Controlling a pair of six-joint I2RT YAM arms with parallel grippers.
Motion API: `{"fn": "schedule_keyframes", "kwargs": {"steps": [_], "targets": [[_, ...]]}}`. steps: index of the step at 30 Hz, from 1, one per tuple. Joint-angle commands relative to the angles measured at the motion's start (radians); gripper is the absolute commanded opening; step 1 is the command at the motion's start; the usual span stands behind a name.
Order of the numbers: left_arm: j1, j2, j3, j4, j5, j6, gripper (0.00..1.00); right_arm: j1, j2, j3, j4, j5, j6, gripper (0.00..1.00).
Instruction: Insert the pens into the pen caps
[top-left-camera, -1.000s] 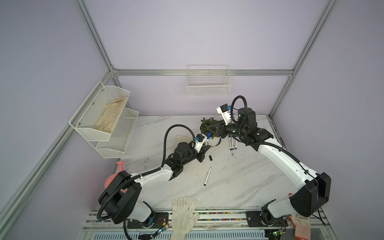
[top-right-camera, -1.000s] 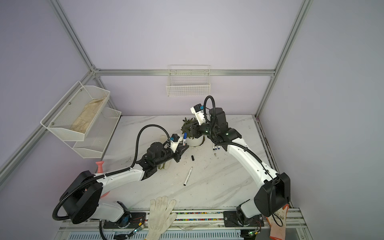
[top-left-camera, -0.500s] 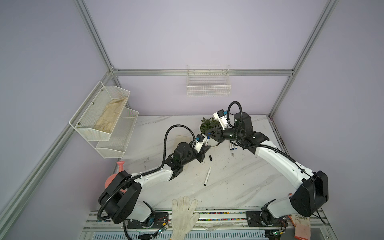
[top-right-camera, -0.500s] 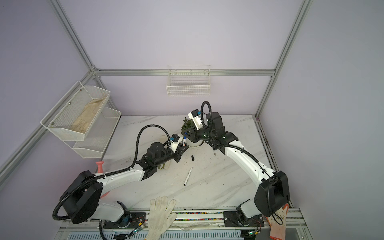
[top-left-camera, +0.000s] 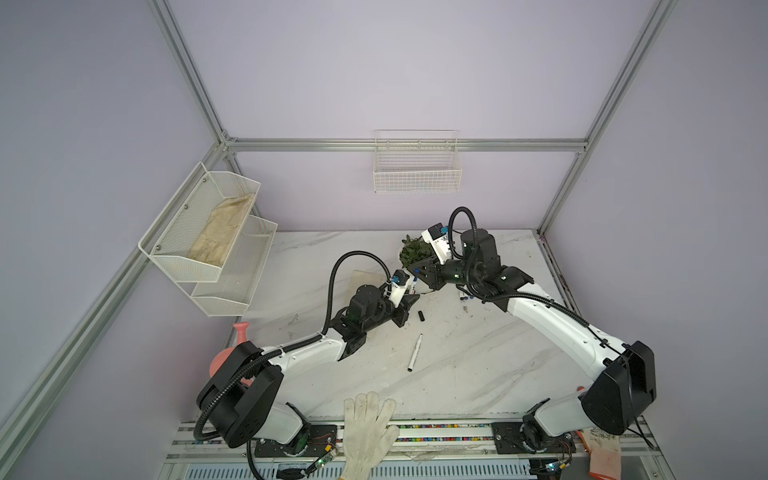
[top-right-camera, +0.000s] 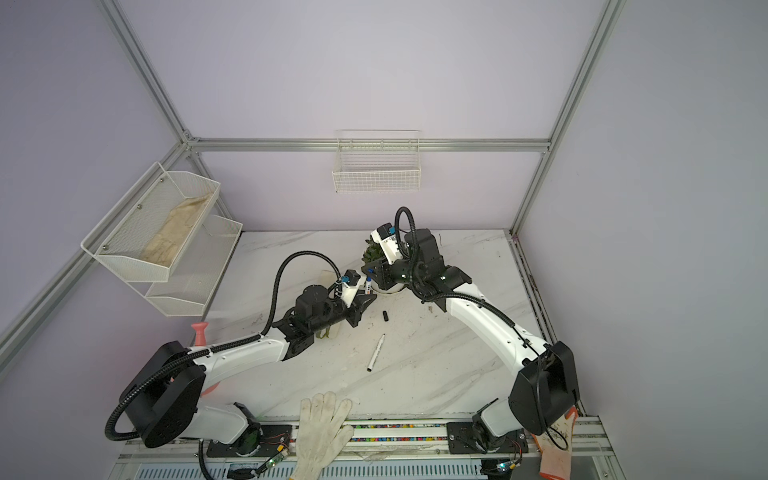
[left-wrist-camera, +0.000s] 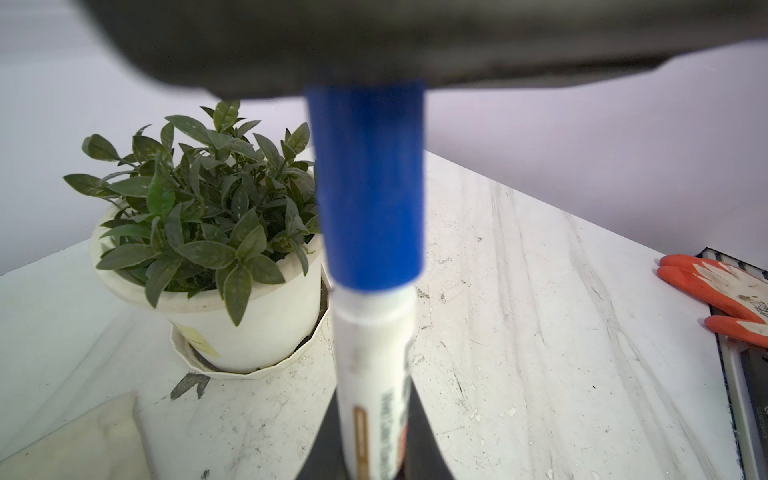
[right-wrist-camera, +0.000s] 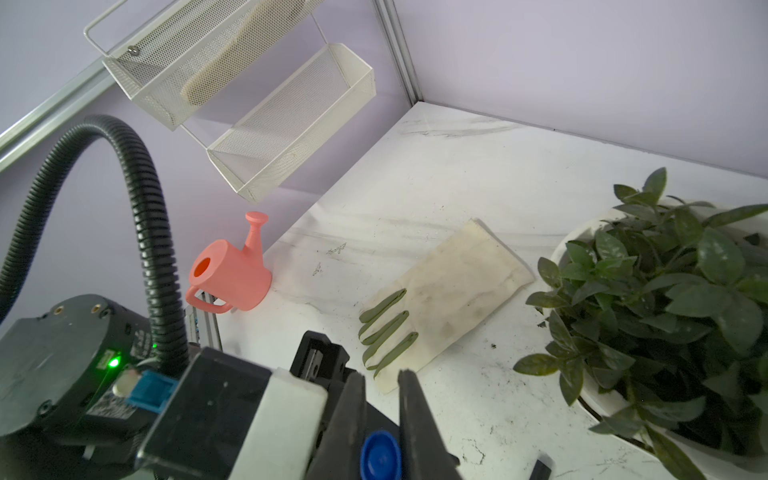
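The blue cap (left-wrist-camera: 370, 187) sits over the tip of the pen (left-wrist-camera: 374, 365), held above the table (left-wrist-camera: 540, 332) near the potted plant (left-wrist-camera: 249, 324). The right claw (right-wrist-camera: 381, 386) pinches the cap and the left claw (left-wrist-camera: 372, 419) pinches the barrel. Press straight along the barrel, without tilting, until the cap seats.

The pen (left-wrist-camera: 374, 353) stands upright in the left gripper (left-wrist-camera: 374, 432), with the cap (left-wrist-camera: 370, 187) on its upper end, held in the right gripper (right-wrist-camera: 381, 399). The pot (left-wrist-camera: 249, 316) sits just behind both grippers. A glove (right-wrist-camera: 457, 282) lies on the table (top-left-camera: 478, 374) left of the left gripper. A loose cap (top-left-camera: 421, 315) lies just in front of that gripper. A second pen (top-left-camera: 414, 352) lies farther forward, and a glove (top-left-camera: 368, 432) lies over the front edge.
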Motion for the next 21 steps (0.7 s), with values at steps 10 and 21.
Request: {"fn": "schedule_keyframes", "kwargs": {"steps": [10, 21], "targets": [[-0.005, -0.063, 0.008, 0.139, 0.008, -0.020, 0.00, 0.030, -0.009, 0.005, -0.124, 0.084, -0.021, 0.08], [-0.004, -0.058, 0.042, 0.093, 0.020, -0.003, 0.00, 0.016, 0.020, 0.005, -0.150, -0.088, -0.047, 0.09]]}}
